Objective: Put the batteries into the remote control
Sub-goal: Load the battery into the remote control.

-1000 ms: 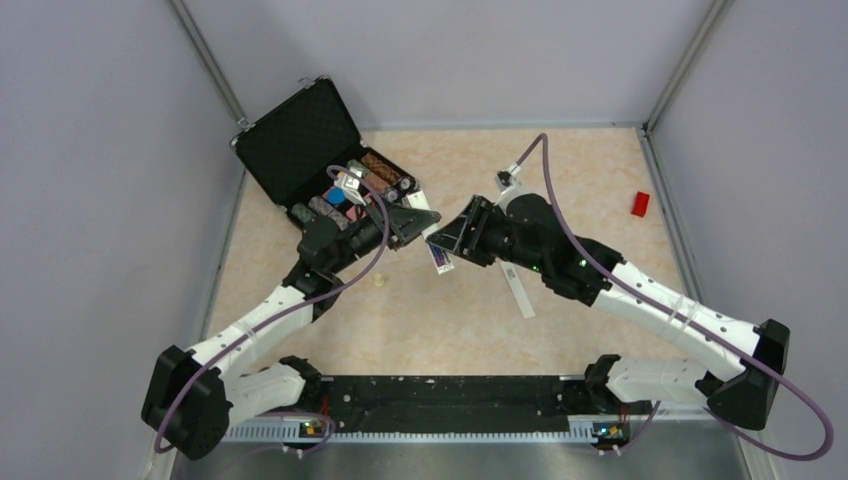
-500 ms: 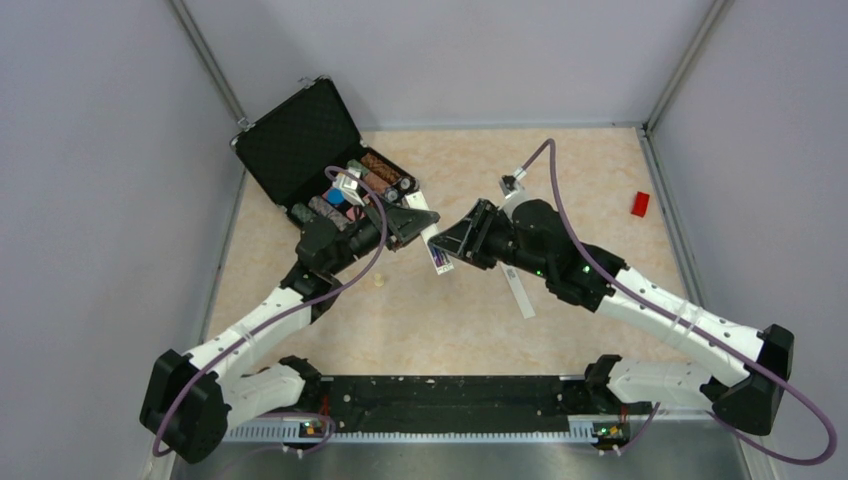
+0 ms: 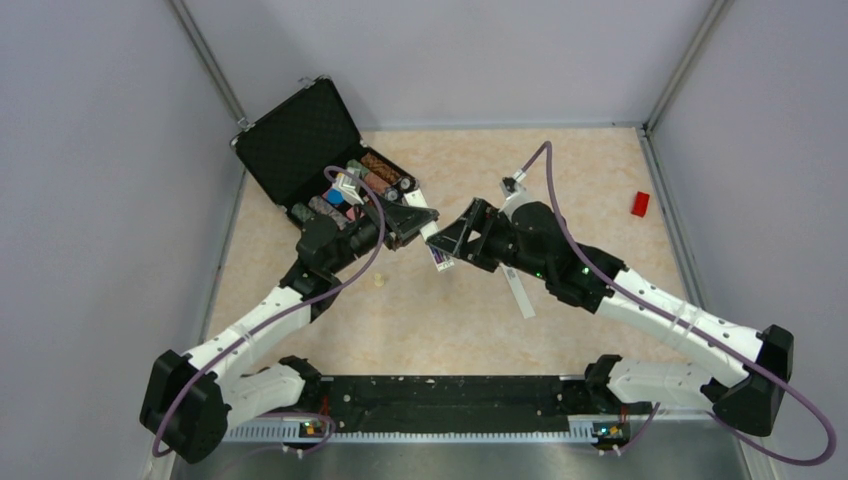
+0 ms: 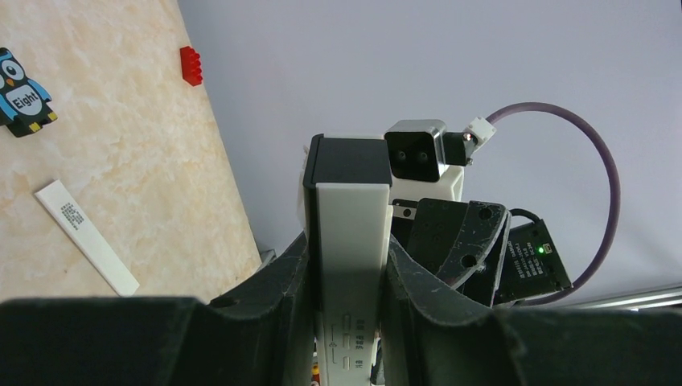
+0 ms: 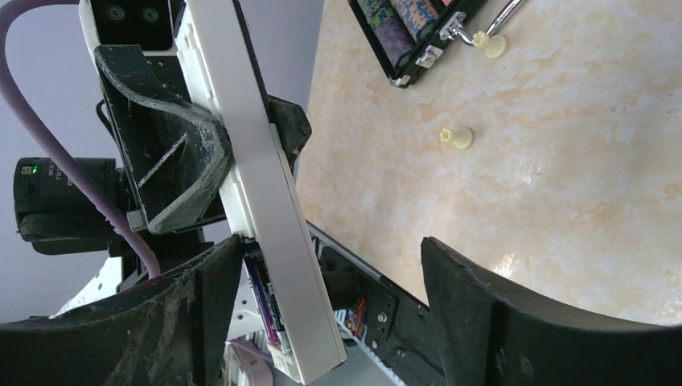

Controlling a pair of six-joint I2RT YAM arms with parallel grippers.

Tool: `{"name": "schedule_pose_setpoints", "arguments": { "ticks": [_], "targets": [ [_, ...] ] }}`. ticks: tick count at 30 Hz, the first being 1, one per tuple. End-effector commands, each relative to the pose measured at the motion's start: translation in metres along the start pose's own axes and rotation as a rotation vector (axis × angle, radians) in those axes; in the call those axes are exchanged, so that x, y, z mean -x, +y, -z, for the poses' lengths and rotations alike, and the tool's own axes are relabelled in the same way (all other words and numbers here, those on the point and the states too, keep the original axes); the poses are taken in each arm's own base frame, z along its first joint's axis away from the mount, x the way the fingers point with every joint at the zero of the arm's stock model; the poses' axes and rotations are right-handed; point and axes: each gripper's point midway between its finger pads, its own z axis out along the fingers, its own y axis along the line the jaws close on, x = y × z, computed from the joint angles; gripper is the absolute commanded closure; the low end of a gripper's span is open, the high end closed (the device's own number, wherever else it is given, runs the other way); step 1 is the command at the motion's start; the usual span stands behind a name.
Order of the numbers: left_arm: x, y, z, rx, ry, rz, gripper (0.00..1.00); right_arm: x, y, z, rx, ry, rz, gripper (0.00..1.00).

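Left gripper (image 3: 408, 222): pressed together on the remote control (image 4: 347, 217), pinching its two long edges. The remote is held off the table. Its long axis runs crosswise to the left fingers, dark end toward the back of the table.

Right gripper (image 5: 330, 249): fingers spread wide, nothing pinched. It faces the left gripper across a small gap.

Key relation: in the right wrist view the remote slants top to bottom, its long axis running along the fingers and not crossing from one to the other. It lies just beside the finger (image 5: 201, 322) on that view's left, well apart from the other finger. Contact with the near finger cannot be told.

The batteries (image 5: 264, 301): a purplish cylinder shows in the open bay at the end of the remote nearest the right palm, on the face turned toward that near finger. Cannot tell whether one or two are in, or fully seated.

A white strip (image 3: 518, 292), probably the bay cover, lies on the table under the right forearm.

Judgement: the right arm is the free one and is nearer the bay. Any push on the batteries must go across the remote's long axis, against the left grip.
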Motion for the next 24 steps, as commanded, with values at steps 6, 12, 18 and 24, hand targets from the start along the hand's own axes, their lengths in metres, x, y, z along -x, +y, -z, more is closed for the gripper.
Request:
{"name": "schedule_pose_setpoints", "arguments": {
  "ticks": [6, 12, 18, 24],
  "targets": [
    [0.012, -0.054, 0.004, -0.146, -0.043, -0.061, 1.00, 0.013, 0.010, 0.009, 0.050, -0.054, 0.055, 0.12],
    [0.011, -0.044, 0.005, -0.107, -0.041, -0.092, 1.00, 0.027, 0.042, 0.026, 0.178, -0.105, 0.086, 0.08],
    [0.011, -0.038, 0.004, -0.082, -0.040, -0.109, 1.00, 0.029, 0.046, 0.028, 0.189, -0.111, 0.162, 0.08],
    [0.013, -0.025, 0.002, -0.010, -0.039, -0.122, 1.00, 0.030, 0.034, 0.023, 0.092, -0.058, 0.402, 0.10]
  ]
}}
